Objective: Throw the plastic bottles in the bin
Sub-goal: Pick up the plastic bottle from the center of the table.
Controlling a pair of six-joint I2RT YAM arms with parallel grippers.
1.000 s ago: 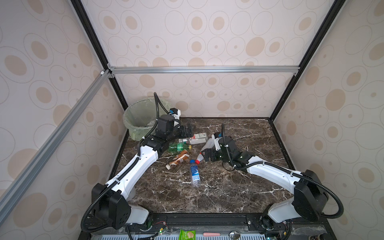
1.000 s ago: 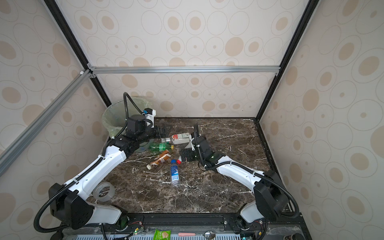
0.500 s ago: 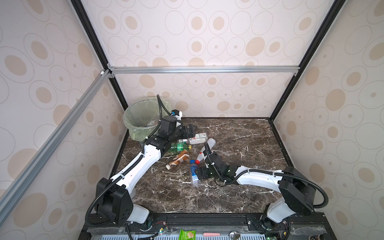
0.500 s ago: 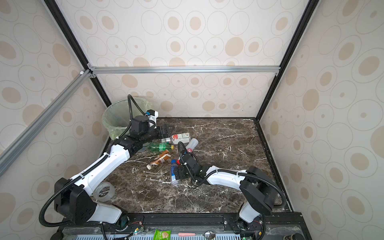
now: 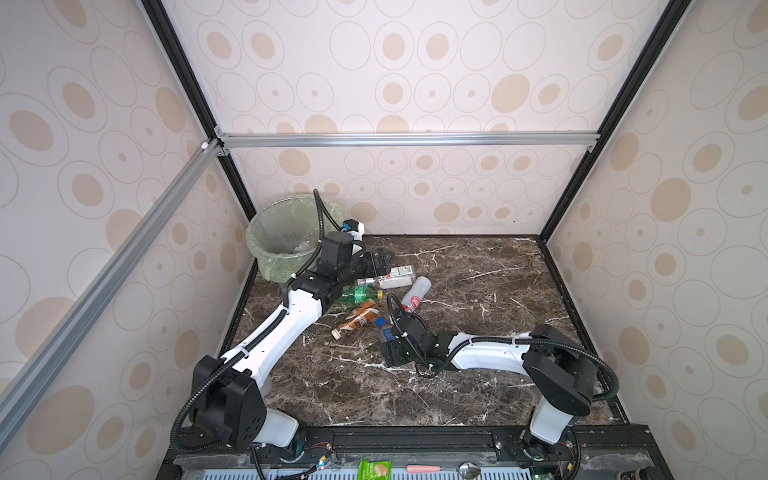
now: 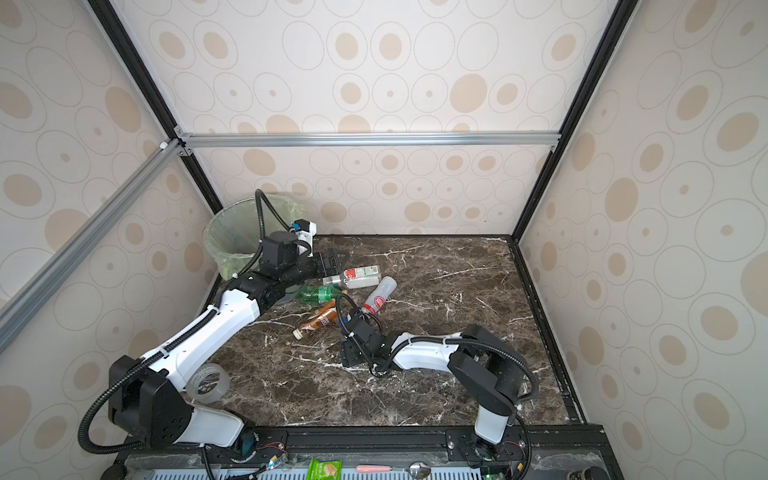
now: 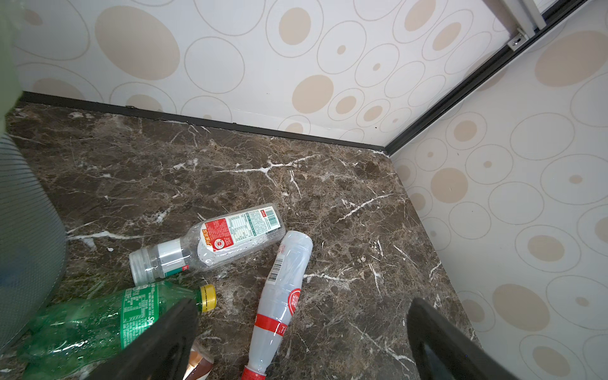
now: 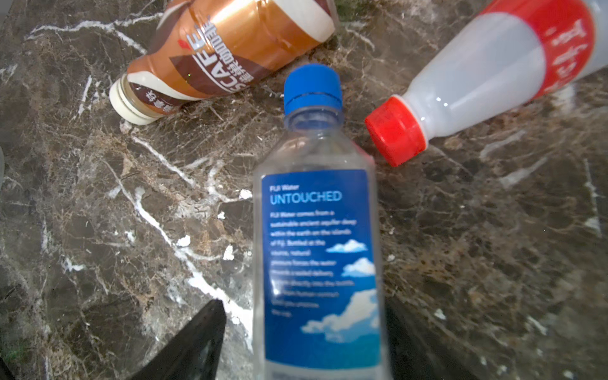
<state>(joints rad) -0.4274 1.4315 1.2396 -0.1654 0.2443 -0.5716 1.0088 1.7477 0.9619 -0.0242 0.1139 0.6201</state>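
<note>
The pale-green bin [image 5: 286, 232] stands in the back left corner. My left gripper [image 7: 301, 306] hangs open beside the bin, above a clear bottle with a red-white label [image 7: 223, 240], a white red-capped bottle [image 7: 283, 296] and a green bottle [image 7: 108, 316]. A brown-labelled bottle [image 8: 223, 52] lies nearer the front. My right gripper [image 8: 304, 306] is low on the table and straddles a clear blue-labelled bottle [image 8: 316, 246] that lies flat. One finger [image 8: 204, 329] still stands apart from the bottle, and the other is at its side. In the top left view this bottle's blue cap [image 5: 380, 322] and part of its label show.
A roll of clear tape [image 6: 208, 382] lies by the left arm's base. A green snack packet [image 5: 376, 469] and a spoon [image 5: 469, 471] sit on the front ledge. Patterned walls and black frame posts close in the marble table [image 5: 478, 291].
My right arm swung from beside the red-capped bottle forward to the blue-labelled bottle, and its jaws narrowed around it. My left gripper drifted a little away from the bin, still open.
</note>
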